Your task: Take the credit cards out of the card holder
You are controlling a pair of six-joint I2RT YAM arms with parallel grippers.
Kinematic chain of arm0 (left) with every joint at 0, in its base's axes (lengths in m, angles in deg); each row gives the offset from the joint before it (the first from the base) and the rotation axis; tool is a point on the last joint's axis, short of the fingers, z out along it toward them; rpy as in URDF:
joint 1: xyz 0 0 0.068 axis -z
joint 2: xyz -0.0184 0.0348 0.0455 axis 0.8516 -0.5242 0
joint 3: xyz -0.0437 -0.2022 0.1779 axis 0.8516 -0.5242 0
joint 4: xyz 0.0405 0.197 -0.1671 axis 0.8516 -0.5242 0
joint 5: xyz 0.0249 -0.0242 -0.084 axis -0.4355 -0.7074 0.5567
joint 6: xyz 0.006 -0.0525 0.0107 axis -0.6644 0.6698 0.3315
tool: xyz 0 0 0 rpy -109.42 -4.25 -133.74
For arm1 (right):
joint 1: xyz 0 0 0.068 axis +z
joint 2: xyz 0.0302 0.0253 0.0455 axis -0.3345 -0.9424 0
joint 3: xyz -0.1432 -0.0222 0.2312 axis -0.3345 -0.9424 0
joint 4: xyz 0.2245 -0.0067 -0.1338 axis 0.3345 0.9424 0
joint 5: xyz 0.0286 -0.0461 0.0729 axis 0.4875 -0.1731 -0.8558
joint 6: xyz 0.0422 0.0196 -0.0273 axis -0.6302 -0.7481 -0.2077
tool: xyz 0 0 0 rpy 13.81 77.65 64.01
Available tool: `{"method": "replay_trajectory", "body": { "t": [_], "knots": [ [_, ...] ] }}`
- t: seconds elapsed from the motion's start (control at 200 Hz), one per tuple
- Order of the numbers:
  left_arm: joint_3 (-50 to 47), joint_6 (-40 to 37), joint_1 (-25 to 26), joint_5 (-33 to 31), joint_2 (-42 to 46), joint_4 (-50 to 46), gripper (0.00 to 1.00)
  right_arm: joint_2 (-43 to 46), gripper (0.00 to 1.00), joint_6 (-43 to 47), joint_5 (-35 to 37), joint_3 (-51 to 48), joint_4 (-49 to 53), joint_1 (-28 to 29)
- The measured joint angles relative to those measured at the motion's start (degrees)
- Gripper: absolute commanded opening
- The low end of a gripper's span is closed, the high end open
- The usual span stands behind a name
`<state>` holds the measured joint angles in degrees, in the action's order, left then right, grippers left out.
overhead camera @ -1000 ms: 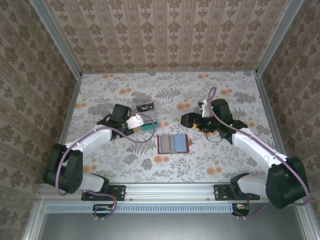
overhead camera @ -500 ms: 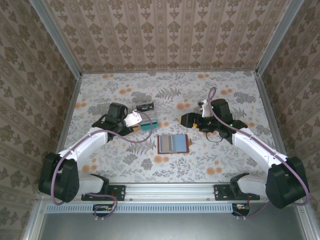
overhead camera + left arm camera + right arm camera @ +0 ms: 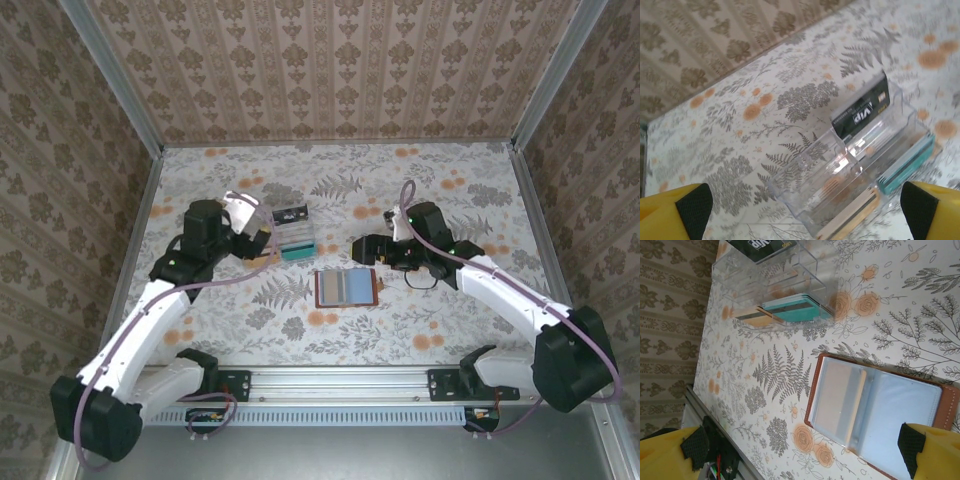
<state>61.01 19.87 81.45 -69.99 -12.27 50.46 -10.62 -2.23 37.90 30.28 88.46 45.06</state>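
Note:
The card holder (image 3: 345, 288) lies open flat on the floral table, brown leather rim around blue-grey lining. In the right wrist view the card holder (image 3: 880, 425) shows clear sleeves with a grey card (image 3: 835, 397) and a beige card edge (image 3: 858, 400) tucked inside. My right gripper (image 3: 365, 248) hovers just above and behind its upper right corner, open (image 3: 804, 450), holding nothing. My left gripper (image 3: 245, 212) is raised to the left of the clear plastic organizer (image 3: 290, 232), open (image 3: 807, 205) and empty.
The clear organizer (image 3: 850, 170) holds a black VIP card (image 3: 860, 112), a teal card (image 3: 905, 165) and a beige card (image 3: 850, 222). Patterned walls enclose the table (image 3: 450, 190) on three sides. A metal rail (image 3: 340, 380) runs along the near edge.
My left arm has risen beside the clear organizer. My right gripper has shifted slightly left, closer to the card holder. The card holder has not moved.

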Motion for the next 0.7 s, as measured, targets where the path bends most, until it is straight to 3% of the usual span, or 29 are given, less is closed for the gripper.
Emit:
{"method": "replay_trajectory", "body": {
  "t": [0.19, 0.305, 0.38, 0.555, 0.7],
  "knots": [
    [1.92, 12.11, -0.68, -2.29, 4.26, -4.68, 1.00, -1.99, 1.00, 0.02, 2.21, 2.40, 1.01, 2.80],
    [1.44, 18.82, -0.68, -1.62, 5.95, -6.67, 0.90, -2.99, 0.99, 0.57, 4.42, 3.52, 1.75, 4.28],
    [0.61, 23.89, -0.68, -0.42, 6.10, -7.63, 0.82, -3.74, 0.95, 1.16, 6.14, 3.65, 2.49, 5.01],
    [-0.92, 34.38, 1.11, 1.29, 3.54, -11.82, 0.76, -6.58, 0.82, 2.21, 10.56, 3.65, 4.50, 6.05],
    [-2.86, 41.83, 8.66, -0.70, 1.22, -13.27, 0.69, -10.14, 0.66, 3.10, 12.68, 3.65, 5.60, 6.82]
  ]
}}
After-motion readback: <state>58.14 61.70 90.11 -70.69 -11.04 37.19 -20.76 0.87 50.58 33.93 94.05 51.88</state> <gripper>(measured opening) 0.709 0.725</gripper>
